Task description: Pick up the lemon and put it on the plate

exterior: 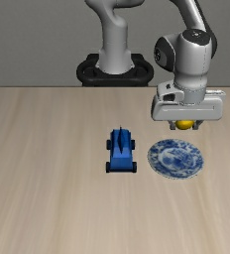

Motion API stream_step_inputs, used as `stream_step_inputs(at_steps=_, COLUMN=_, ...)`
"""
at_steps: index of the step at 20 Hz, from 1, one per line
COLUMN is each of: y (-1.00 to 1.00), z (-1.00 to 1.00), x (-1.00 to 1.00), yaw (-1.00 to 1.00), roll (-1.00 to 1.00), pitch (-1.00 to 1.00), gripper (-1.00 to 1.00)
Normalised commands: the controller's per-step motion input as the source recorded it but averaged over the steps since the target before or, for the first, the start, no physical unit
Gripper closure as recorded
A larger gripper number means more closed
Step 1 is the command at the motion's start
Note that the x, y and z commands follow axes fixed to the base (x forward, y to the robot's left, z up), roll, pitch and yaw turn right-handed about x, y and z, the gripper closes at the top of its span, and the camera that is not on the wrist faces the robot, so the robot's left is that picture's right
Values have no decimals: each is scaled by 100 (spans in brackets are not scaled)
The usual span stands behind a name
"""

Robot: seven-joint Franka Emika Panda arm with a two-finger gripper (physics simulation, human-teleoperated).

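The lemon [185,124] is what everything here turns on, and it sits toward the exterior view's right, so it comes last in a sweep across.

Toward the exterior view's left, the wooden table [38,169] is bare board. Near the middle stands a blue toy car [120,151], upright on its wheels, nose pointing away from the viewer. It is apart from the plate and plays no part in the job; it matters only as something to keep clear of.

Just to the right of the car lies the blue-and-white plate [174,158], flat on the table with nothing on it. This is the target, and its open face is free to receive the fruit.

Above the plate's far edge hangs the gripper [185,127], pointing straight down from the arm [191,50]. Its two dark fingers stand close on either side of the lemon, a small yellow patch showing between them, so it looks clamped on the fruit. I judge the lemon to be off the table, though how high cannot be read from this angle. The downward pose suits a straight drop. The fruit seems slightly behind the plate's centre, so a short forward move before release would make it less likely to roll off the rim.
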Motion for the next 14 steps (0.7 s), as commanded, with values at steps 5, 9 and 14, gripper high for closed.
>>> stream_step_inputs(at_steps=5, y=-20, z=-80, x=0, yaw=0, roll=0, pitch=0, gripper=100)
stream_step_inputs(at_steps=9, y=0, z=-100, x=0, yaw=0, roll=0, pitch=0, gripper=100)
stream_step_inputs(at_steps=14, y=0, z=-20, x=0, yaw=0, roll=0, pitch=0, gripper=-100)
